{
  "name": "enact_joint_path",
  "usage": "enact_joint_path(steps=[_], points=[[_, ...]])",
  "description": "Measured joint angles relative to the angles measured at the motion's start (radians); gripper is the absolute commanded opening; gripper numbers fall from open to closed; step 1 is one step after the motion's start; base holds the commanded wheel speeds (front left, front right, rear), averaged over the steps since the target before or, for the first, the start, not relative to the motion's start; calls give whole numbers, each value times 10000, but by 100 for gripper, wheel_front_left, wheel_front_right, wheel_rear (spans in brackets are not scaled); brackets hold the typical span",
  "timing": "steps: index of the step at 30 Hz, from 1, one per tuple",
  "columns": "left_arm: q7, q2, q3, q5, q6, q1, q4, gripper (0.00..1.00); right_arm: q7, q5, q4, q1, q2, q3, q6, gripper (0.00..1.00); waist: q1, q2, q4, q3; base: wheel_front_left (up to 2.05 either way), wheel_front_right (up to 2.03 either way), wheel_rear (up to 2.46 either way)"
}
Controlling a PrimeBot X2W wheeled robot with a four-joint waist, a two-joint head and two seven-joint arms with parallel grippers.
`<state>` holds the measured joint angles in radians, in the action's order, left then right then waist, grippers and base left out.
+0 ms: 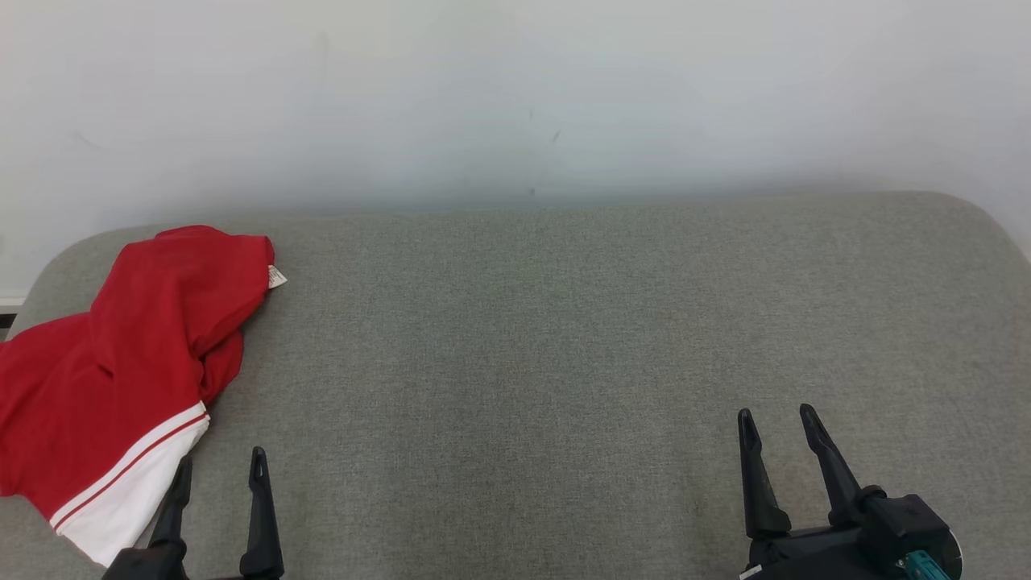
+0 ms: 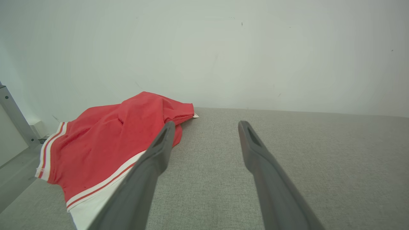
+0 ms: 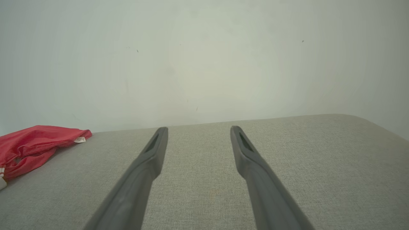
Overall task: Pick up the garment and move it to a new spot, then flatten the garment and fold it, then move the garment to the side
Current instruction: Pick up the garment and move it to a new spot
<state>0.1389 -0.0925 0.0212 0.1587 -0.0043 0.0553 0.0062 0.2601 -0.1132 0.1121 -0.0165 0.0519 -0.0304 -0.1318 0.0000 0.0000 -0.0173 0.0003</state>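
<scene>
A: What do we have in front of us?

B: A table (image 1: 564, 338) covered in grey woven fabric, with rounded far corners. Its far edge meets a plain pale wall (image 1: 515, 97) that has a few small dark marks.

A: And the garment?

B: The garment (image 1: 121, 354) is red with white and red striped bands. It lies crumpled along the table's left edge and reaches toward the far left corner. A small white label (image 1: 276, 277) sticks out at its far end.

A: Our hands?

B: Our left hand (image 1: 222, 459) sits at the near edge, just beside the garment's white band, with its fingers spread and grasping nothing. Neither finger touches the cloth. Our right hand (image 1: 776, 412) is toward the near right corner, well apart from the garment, also spread wide and empty.

A: Anything else in the room?

B: From the left wrist we see a grey metal post (image 2: 12, 118) beyond the table's left edge.
</scene>
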Motion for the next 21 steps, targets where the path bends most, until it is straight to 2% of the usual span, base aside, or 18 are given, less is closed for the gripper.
enact_joint_path(steps=[10, 21], points=[[0, -86, -73, 33, 36, -7, 23, 100, 2, -75, 21, -12, 0, 6, 0, 100, 0, 0, 210, 38, 0, 0, 0], [-134, -171, -96, 146, 130, -19, 12, 100, 8, -161, 119, -48, 0, 25, 0, 100, 0, 0, 1008, 58, 0, 0, 0]])
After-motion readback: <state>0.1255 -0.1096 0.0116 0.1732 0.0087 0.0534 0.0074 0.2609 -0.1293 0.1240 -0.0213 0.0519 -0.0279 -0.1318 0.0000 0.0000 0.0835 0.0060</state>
